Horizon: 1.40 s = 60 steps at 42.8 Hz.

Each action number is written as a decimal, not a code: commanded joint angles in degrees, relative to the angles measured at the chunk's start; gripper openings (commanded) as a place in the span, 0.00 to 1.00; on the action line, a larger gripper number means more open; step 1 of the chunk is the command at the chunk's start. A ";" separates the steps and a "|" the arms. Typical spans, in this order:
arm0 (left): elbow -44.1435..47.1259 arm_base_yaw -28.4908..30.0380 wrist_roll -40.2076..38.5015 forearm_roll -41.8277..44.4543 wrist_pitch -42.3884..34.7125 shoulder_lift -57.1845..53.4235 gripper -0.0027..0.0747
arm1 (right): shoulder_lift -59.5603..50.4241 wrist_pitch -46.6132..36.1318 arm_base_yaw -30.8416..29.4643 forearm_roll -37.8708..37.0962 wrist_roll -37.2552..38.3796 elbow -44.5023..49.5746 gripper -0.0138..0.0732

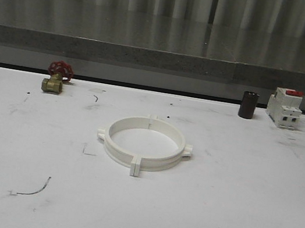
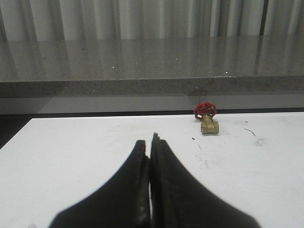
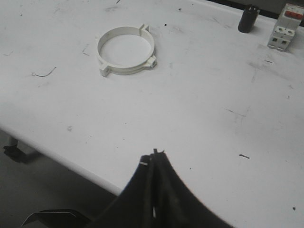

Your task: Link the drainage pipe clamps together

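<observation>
Clamps: I see the drainage pipe clamps [image 1: 145, 142] mid-surface, halves meeting as a ring, seams front and back, looks joined | left claw [image 2: 151, 142] pressed together, empty, parked short of the valve [image 2: 207, 118] | right claw [image 3: 154, 159] together, empty, over the surface's near edge.

Even soft overhead light, faint shadows on the white table [image 1: 230, 210], soft focus, slight grain, dim backdrop
</observation>
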 commanded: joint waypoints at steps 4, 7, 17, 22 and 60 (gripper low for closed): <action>1.35 -0.37 -0.10 -0.51 -4.47 -0.63 0.01 | -4.48 -11.15 -4.19 0.15 -0.68 4.65 0.08; 1.35 -0.37 -0.10 -0.51 -4.47 -0.63 0.01 | -6.89 -15.78 -7.00 2.67 -0.68 8.23 0.08; 1.35 -0.37 -0.10 -0.51 -4.47 -0.63 0.01 | -15.21 -31.29 -14.59 10.35 -0.68 23.33 0.08; 1.35 -0.37 -0.10 -0.51 -4.47 -0.63 0.01 | -17.90 -39.96 -16.27 10.84 -0.68 31.15 0.08; 1.35 -0.37 -0.10 -0.51 -4.47 -0.63 0.01 | -21.91 -57.79 -17.73 -4.23 -0.19 40.05 0.08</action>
